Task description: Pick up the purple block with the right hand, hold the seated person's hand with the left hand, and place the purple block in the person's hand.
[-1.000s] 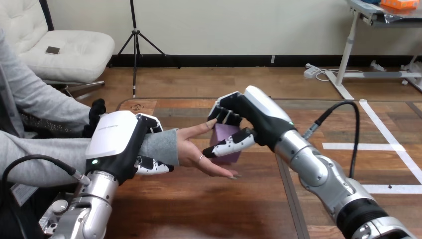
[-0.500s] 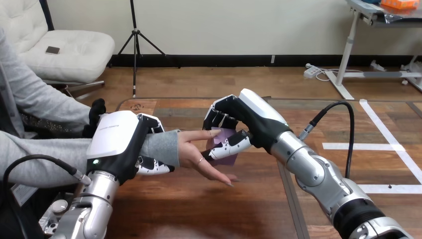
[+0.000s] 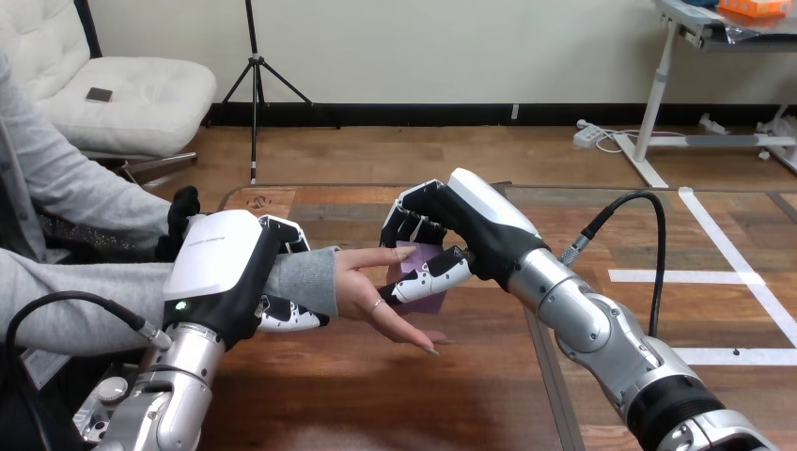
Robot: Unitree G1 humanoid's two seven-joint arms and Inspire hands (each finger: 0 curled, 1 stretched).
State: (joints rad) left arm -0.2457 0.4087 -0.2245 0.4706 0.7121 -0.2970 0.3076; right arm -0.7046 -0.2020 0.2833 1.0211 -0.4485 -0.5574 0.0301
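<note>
Purple block gripped by the right robot hand, against the person's open hand, whose sleeved wrist the left robot hand clasps above the desk.

Over the tabletop, left to right: left hand round the person's wrist, person's hand, block, right hand.

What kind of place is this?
Probably a robot testing station: at a wooden table, the left hand grips a seated person's wrist while the right hand holds a purple block at the person's hand.
</note>
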